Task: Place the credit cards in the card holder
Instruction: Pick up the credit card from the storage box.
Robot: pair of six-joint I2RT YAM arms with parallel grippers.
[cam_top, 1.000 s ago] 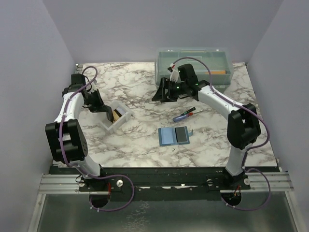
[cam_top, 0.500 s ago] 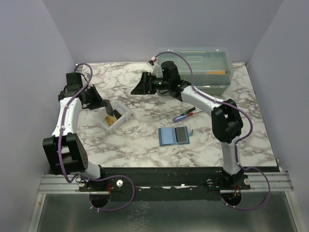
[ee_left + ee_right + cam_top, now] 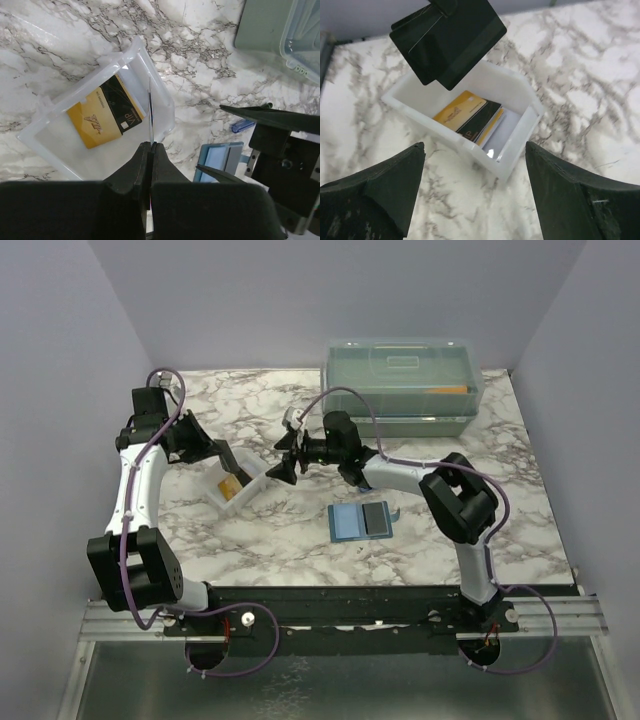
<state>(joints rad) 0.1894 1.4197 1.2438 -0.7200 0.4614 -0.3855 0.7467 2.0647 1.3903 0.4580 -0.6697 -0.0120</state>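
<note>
My left gripper [image 3: 151, 145] [image 3: 219, 449] is shut on two overlapping credit cards [image 3: 150, 107], edge-on in the left wrist view. In the right wrist view the same two cards hang dark above the small white tray [image 3: 517, 150]. More credit cards [image 3: 467, 117] [image 3: 105, 117], gold and black, lie inside that tray [image 3: 248, 488]. My right gripper [image 3: 475, 145] [image 3: 281, 462] is open and empty, pointing at the tray from its right side. The teal card holder [image 3: 359, 520] [image 3: 218, 155] lies open on the table, right of the tray.
A large translucent lidded box [image 3: 402, 375] stands at the back right. A blue-handled screwdriver [image 3: 243, 125] lies between it and the card holder, under my right arm. Bare marble table [image 3: 250, 540] lies in front of the tray.
My right arm swung left and down from the lidded box to the tray's right side, its jaws widening. My left gripper lifted the two cards out of the tray.
</note>
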